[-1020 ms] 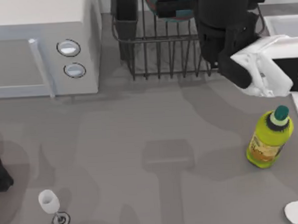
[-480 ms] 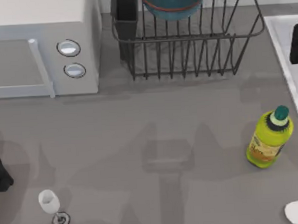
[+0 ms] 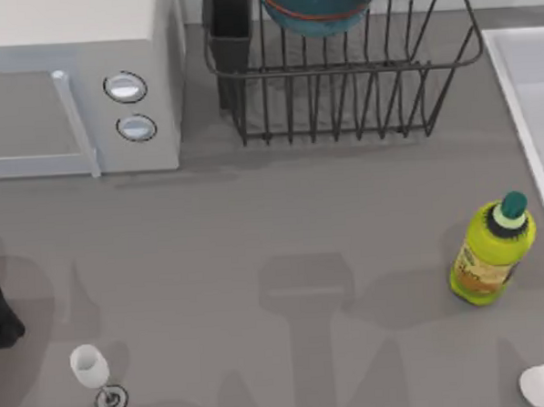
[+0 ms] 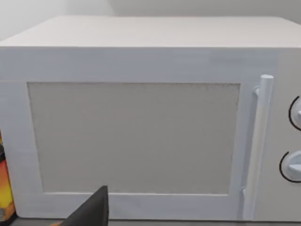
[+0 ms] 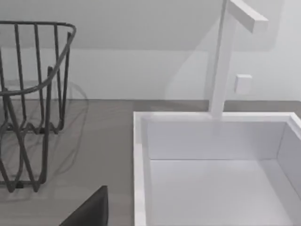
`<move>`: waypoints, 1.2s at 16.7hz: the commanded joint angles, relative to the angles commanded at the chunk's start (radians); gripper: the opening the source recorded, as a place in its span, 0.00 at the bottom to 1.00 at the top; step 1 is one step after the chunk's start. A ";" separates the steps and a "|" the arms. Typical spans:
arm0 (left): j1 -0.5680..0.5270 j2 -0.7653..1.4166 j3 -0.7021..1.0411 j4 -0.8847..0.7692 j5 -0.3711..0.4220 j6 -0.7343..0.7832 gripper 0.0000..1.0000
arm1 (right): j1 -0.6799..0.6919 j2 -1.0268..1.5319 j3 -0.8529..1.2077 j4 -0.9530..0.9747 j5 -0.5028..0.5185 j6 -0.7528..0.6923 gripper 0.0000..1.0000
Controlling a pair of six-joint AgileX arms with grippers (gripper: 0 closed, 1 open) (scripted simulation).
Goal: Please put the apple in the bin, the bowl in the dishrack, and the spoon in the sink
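Bowl (image 3: 316, 5) in dishrack (image 3: 338, 72) — at table's far edge

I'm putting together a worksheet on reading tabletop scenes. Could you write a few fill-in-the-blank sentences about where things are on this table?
1. The bowl sits inside the ____.
2. The microwave has ____ round knobs on its front.
3. The bottle is yellow-green with a ____ cap.
4. The wine glass stands near the table's front ____ corner.

Missing words: dishrack; two; green; left
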 joint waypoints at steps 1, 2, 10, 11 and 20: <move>0.000 0.000 0.000 0.000 0.000 0.000 1.00 | -0.014 -0.078 -0.039 -0.013 -0.024 0.003 1.00; 0.000 0.000 0.000 0.000 0.000 0.000 1.00 | -0.025 -0.146 -0.072 -0.024 -0.047 0.005 1.00; 0.000 0.000 0.000 0.000 0.000 0.000 1.00 | -0.052 -0.330 -0.161 -0.052 -0.117 0.017 1.00; 0.000 0.000 0.000 0.000 0.000 0.000 1.00 | -0.052 -0.330 -0.161 -0.052 -0.117 0.017 1.00; 0.000 0.000 0.000 0.000 0.000 0.000 1.00 | -0.051 -0.062 0.018 -0.317 -0.137 -0.279 1.00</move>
